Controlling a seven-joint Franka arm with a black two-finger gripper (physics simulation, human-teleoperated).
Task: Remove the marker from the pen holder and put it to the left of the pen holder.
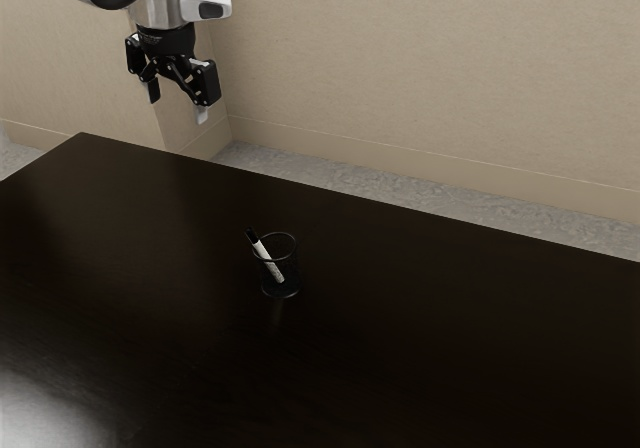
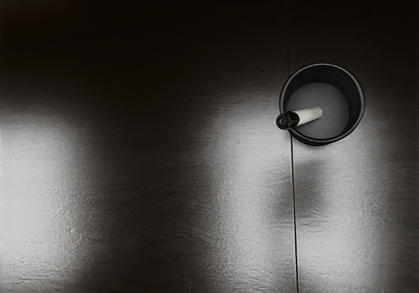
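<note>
High over the table's far left part in the exterior view, my gripper (image 1: pixel 176 106) stands open, its fingers apart with nothing between them. The black mesh pen holder (image 1: pixel 281 288) stands upright on the table, well below my gripper and to its right in the exterior view. Inside it leans the white marker (image 1: pixel 268 259), its black cap sticking out over the rim. From above in the wrist view, the pen holder (image 2: pixel 357 103) is round with a grey bottom, and the marker (image 2: pixel 309 115) rests against its rim, cap end up.
The dark table (image 1: pixel 400 338) has a thin seam running past the pen holder in the wrist view. Behind the table's far edge are a grey floor (image 1: pixel 330 176) and a beige wall (image 1: pixel 430 68). Glare lies on parts of the tabletop.
</note>
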